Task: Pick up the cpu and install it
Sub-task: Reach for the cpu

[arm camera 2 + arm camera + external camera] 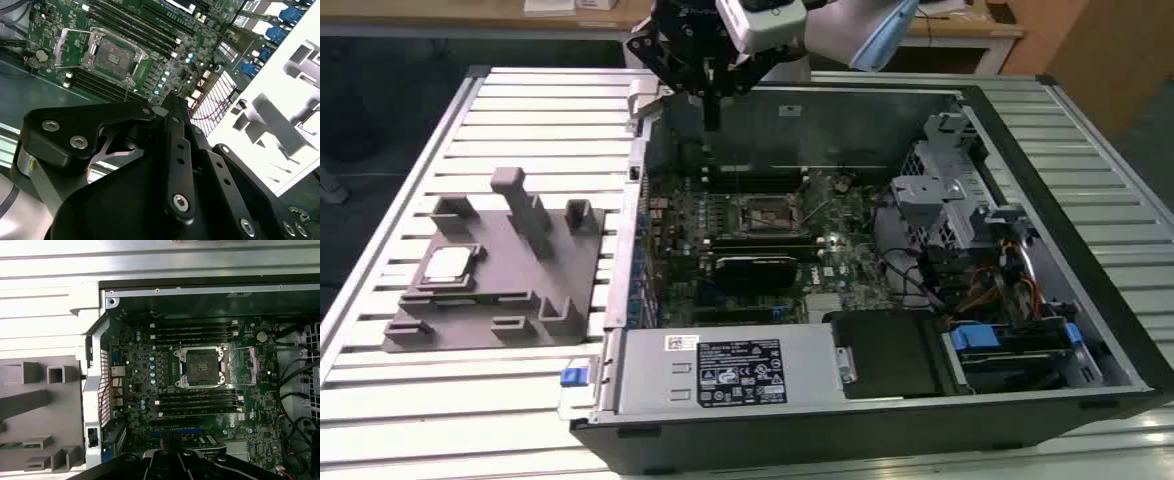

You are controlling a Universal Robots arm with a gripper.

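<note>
1 silvery-white square cpu point(447, 265) lies on grey plastic fixture point(520, 285); black jaws closed, empty, above open black computer case point(881, 118).

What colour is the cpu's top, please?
The cpu is silvery-white; clearest in the exterior view.

silvery-white cpu point(447, 264), grey fixture point(507, 305), green mobo point(851, 262), black claw point(711, 122), white ribbed table point(440, 400)
</note>
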